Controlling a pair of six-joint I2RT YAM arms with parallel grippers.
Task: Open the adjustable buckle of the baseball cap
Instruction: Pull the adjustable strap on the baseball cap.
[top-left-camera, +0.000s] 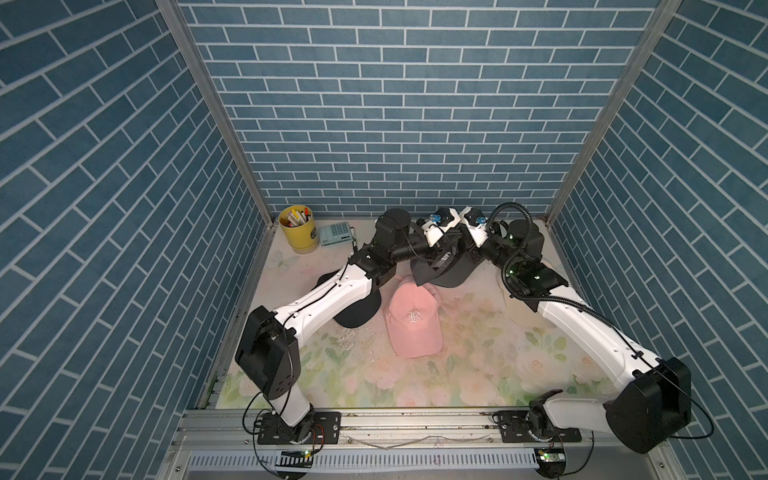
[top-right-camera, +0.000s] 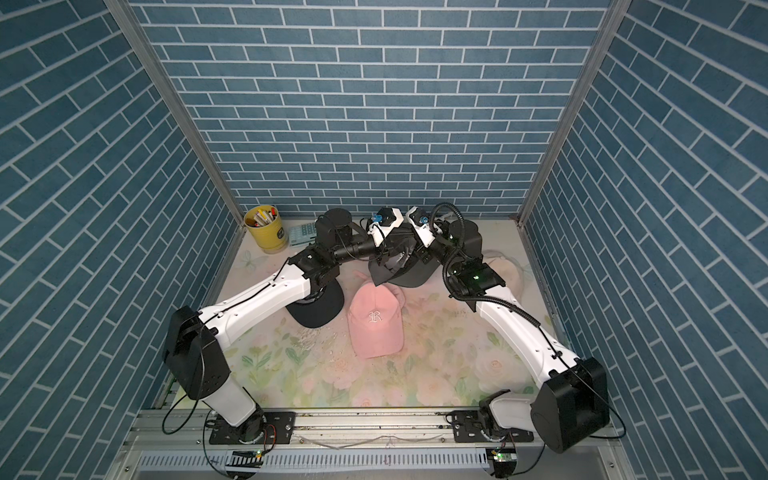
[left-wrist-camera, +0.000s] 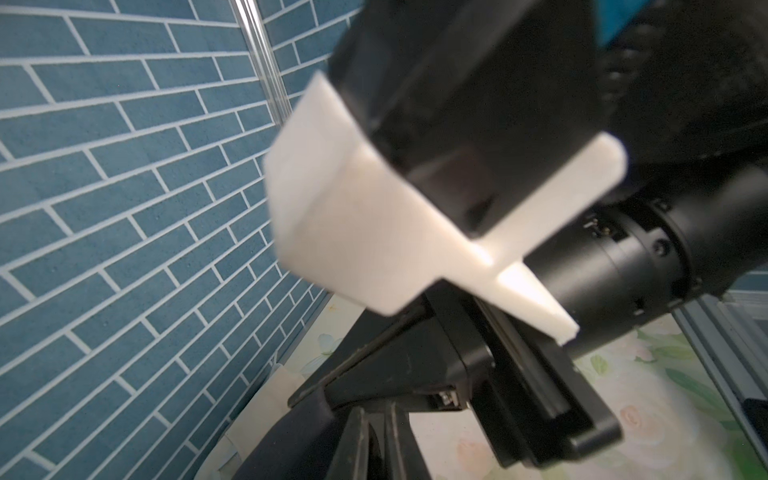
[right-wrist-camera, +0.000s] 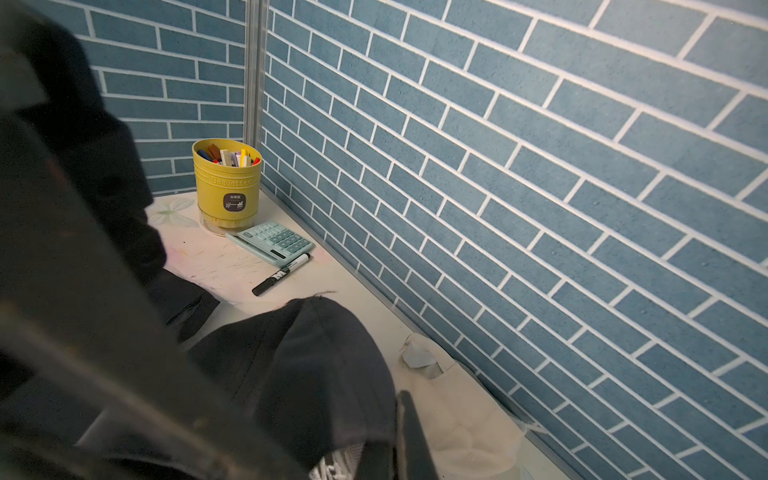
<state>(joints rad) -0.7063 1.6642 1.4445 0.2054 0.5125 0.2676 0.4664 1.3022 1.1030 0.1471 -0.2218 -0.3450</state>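
the two arms meet at the back of the table (top-left-camera: 457, 374), close to the blue brick wall, with a black cap (top-left-camera: 446, 274) right under where they meet. this cap sits between the two grippers, and its brim tips down toward a pink cap (top-left-camera: 413, 320). the pink cap lies flat in the middle of the table and has a white letter on its front.

the left gripper (left-wrist-camera: 376, 440) has its fingers pressed together at the dark cloth of the black cap. i cannot tell if any cloth or strap is caught between them. the right gripper (top-left-camera: 460, 257) is pressed together too, and it pinches the black cap from the other side. the buckle is hidden by the arms and the cloth.

a second black cap (top-left-camera: 357, 311) lies partly under the left arm, just beside the pink cap. a cream cap (top-right-camera: 505, 270) lies at the back, behind the right arm. in the far corner on the left side stands a yellow cup (top-left-camera: 297, 228) full of pens. a green calculator (right-wrist-camera: 272, 241) lies next to it, and a black marker (right-wrist-camera: 282, 274) lies just beside the calculator
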